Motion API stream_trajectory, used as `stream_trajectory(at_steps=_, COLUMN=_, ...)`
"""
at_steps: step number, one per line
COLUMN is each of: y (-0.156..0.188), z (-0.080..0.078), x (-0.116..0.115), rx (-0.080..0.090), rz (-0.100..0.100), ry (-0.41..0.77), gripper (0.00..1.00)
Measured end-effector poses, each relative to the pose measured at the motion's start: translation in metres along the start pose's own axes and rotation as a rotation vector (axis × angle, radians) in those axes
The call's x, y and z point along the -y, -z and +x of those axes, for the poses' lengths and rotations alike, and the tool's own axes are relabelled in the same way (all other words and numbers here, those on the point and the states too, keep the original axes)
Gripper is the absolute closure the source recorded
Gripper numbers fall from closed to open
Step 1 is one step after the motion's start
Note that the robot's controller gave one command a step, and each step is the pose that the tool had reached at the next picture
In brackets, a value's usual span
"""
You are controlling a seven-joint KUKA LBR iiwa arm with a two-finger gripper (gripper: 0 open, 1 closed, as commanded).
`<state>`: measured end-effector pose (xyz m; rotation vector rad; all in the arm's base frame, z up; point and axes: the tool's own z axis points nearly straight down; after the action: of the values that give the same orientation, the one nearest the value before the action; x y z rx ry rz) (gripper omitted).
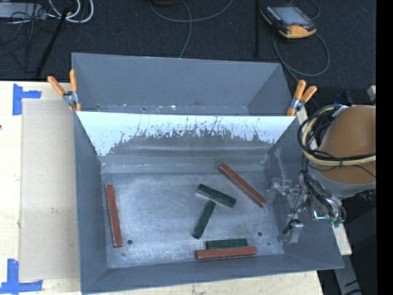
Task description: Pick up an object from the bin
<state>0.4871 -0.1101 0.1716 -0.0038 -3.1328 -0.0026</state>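
A slanted reddish-brown bar (242, 184), lying flat on the floor of the bin (184, 97), is the thing nearest the claw (291, 225). It is judged to be light, stiff and smooth-sided, and it could swing or slip if pinched near an end. It would best be taken across its narrow width at mid-length. The claw is seen just right of that bar's lower end. Nothing is seen held in it, and whether it is spread or pressed together cannot be told. Left of the bar, two dark green sticks (215, 196) lie close together.
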Motion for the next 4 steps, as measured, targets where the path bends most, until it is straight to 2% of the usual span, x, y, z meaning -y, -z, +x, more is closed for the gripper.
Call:
stream_trajectory(at_steps=1, y=-0.098, z=-0.057, x=-0.073, rx=0.004, rz=-0.003, ry=-0.006, gripper=0.00)
stream_trajectory(at_steps=2, y=-0.094, z=-0.057, x=-0.070, rx=0.007, rz=0.001, ry=-0.008, gripper=1.00)
stream_trajectory(at_steps=3, y=-0.094, z=-0.057, x=-0.070, rx=0.007, rz=0.002, ry=-0.006, gripper=0.00)
stream_trajectory(at_steps=4, y=-0.099, z=-0.021, x=-0.138, rx=0.014, rz=0.000, ry=0.060, gripper=0.00)
